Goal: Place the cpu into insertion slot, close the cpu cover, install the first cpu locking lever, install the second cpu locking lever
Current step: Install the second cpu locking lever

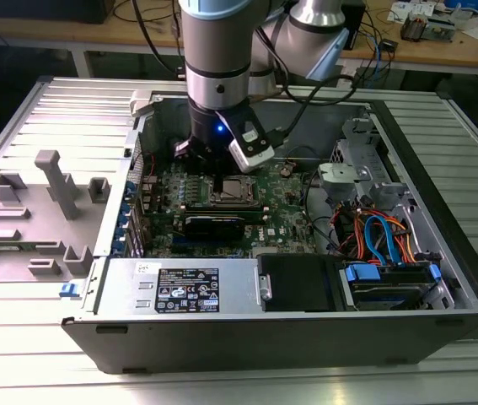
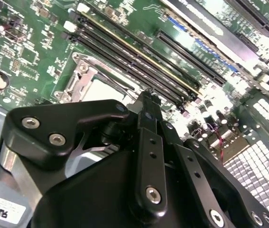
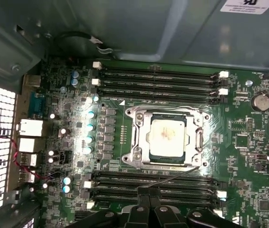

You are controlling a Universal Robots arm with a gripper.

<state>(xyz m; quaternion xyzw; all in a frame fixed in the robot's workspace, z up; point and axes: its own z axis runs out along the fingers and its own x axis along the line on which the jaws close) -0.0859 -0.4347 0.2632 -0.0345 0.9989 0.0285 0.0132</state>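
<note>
So the cpu (image 3: 169,136) is sitting flat in the insertion slot (image 3: 143,140) with the cpu cover (image 3: 168,113) lying down around it, framing the chip so it can't shift. The end effector (image 3: 148,195) is hanging straight down just beside the socket (over the memory slots (image 3: 158,183)), fingers pinched together, gripping nothing.
</note>
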